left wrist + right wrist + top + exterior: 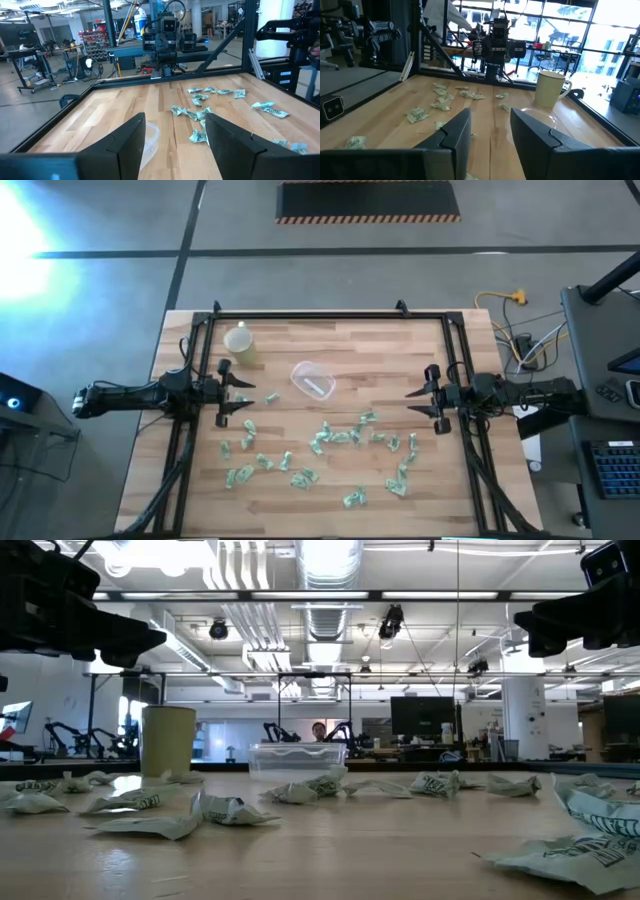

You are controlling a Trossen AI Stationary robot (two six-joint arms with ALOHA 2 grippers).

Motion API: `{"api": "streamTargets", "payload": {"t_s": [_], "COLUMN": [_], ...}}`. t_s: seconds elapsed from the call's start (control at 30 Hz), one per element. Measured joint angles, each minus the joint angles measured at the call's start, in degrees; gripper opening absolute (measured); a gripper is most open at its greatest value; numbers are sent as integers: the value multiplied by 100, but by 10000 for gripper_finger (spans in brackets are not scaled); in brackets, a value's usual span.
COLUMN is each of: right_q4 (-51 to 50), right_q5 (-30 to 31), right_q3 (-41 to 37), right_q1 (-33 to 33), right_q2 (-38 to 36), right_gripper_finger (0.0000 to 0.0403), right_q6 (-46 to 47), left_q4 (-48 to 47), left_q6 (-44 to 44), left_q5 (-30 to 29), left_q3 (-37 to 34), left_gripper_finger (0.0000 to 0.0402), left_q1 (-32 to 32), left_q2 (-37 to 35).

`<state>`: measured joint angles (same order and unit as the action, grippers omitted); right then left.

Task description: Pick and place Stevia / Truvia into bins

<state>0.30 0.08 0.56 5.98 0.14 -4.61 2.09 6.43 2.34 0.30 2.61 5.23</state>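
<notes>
Sachets (340, 438) lie scattered over the near half of the table (330, 345), most of them between the two pincers and a little toward the front edge, none touching a finger. One sachet (271, 398) lies just beside the left gripper (247, 394), ahead of its tips; another lies beneath its fingers, and most others are farther out, and the group nearest the right gripper (413, 405) is in front of it and to its side. The tub (312, 380) stands between the two pincers, somewhat closer to the left one, and apart from the sachets. From above a pale streak shows in it, but I cannot tell if this is a sachet or only a reflection. The left gripper hangs above the wood with its fingers partly open and nothing between them. The right gripper hovers at the opposite side, its fingers parted with a clear gap and also empty. A yellow cup (240, 343) stands behind the left gripper's line, near the far edge. I judge the task is at its start or nearly so: almost all sachets wait on the table, and no pick is under way.
</notes>
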Motion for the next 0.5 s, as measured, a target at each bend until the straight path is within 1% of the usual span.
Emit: {"api": "streamTargets", "payload": {"t_s": [0.5], "right_q4": [63], "right_q5": [-2], "right_q3": [0], "right_q1": [0], "right_q2": [0], "right_gripper_finger": [128], "right_q6": [14], "left_q4": [0], "left_q6": [-1], "left_q5": [1], "left_q3": [0], "left_gripper_finger": [192], "left_q1": [0], "left_q2": [0]}}
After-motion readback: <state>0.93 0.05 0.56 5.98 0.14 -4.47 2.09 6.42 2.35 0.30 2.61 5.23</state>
